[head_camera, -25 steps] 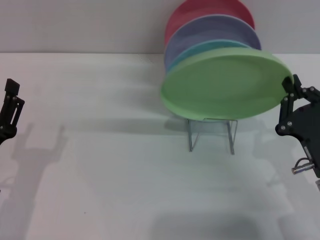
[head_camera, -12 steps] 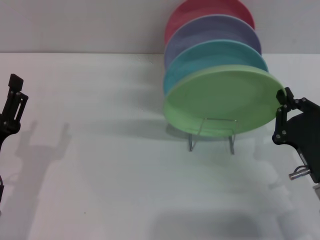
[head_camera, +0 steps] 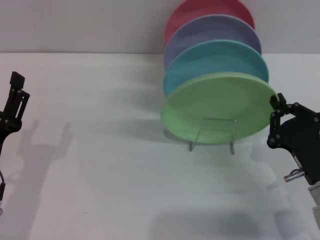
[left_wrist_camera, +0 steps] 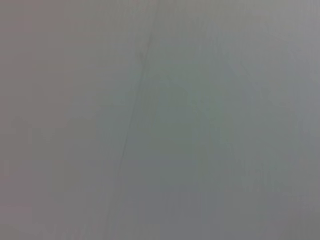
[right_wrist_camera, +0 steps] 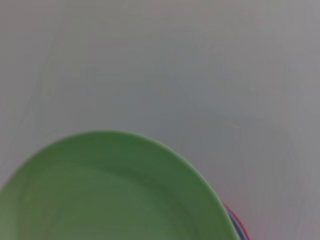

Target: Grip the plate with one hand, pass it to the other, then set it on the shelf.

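The light green plate [head_camera: 215,102] stands tilted in the front slot of the chrome wire shelf [head_camera: 220,119], leaning back in front of the other plates. My right gripper [head_camera: 274,106] is shut on the plate's right rim, level with the shelf. In the right wrist view the plate [right_wrist_camera: 110,195] fills the lower part of the picture. My left gripper [head_camera: 15,100] is held up at the far left edge of the table, open and empty, far from the shelf. The left wrist view shows only a blank grey surface.
Behind the green plate on the same shelf stand a turquoise plate [head_camera: 215,57], a lavender plate [head_camera: 215,30] and a red plate [head_camera: 200,12]. The white table [head_camera: 115,175] stretches in front and to the left. A grey wall runs behind.
My right gripper has lowered the green plate, bringing it down from above the shelf into the front slot. The left gripper has barely moved.
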Motion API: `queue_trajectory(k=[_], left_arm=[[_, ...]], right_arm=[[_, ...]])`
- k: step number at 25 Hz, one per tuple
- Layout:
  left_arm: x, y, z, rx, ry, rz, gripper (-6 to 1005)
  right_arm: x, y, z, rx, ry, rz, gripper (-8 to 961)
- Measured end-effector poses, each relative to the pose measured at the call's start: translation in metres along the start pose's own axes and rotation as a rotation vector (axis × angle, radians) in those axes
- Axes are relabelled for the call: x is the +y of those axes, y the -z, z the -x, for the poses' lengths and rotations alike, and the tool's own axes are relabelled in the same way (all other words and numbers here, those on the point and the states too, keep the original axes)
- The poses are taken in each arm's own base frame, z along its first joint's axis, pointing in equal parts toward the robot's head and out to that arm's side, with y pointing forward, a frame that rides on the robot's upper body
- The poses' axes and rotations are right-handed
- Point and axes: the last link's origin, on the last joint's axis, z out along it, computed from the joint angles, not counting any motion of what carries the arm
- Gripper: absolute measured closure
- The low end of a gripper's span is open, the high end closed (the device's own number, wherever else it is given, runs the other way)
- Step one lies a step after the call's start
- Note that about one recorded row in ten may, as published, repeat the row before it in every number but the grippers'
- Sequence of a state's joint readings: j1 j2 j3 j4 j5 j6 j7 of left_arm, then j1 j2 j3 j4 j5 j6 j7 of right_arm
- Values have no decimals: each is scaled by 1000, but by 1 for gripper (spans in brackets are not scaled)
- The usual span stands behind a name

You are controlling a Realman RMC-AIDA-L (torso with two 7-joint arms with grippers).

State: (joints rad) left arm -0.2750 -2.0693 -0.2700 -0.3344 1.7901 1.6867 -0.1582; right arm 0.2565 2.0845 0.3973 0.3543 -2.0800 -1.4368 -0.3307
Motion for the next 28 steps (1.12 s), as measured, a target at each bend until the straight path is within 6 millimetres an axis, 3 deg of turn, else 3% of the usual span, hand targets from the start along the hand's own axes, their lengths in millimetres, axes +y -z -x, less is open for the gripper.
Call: queue_trajectory(k=[11,16,22,28], left_arm=[[-2,0,-2,11,1,3,185],[-3,-1,-4,20,-2,7,185],[-3,-2,-5,29,-12,8,185],[-4,-5,-5,28,-27,18,185]], right_arm=[[2,-2,-3,24,-3,13,933],[2,-1,-1,11,-19,6,812],[-10,30,16,-131,-159,-35,621],[-35,61,26,-225,-278,-150,582]])
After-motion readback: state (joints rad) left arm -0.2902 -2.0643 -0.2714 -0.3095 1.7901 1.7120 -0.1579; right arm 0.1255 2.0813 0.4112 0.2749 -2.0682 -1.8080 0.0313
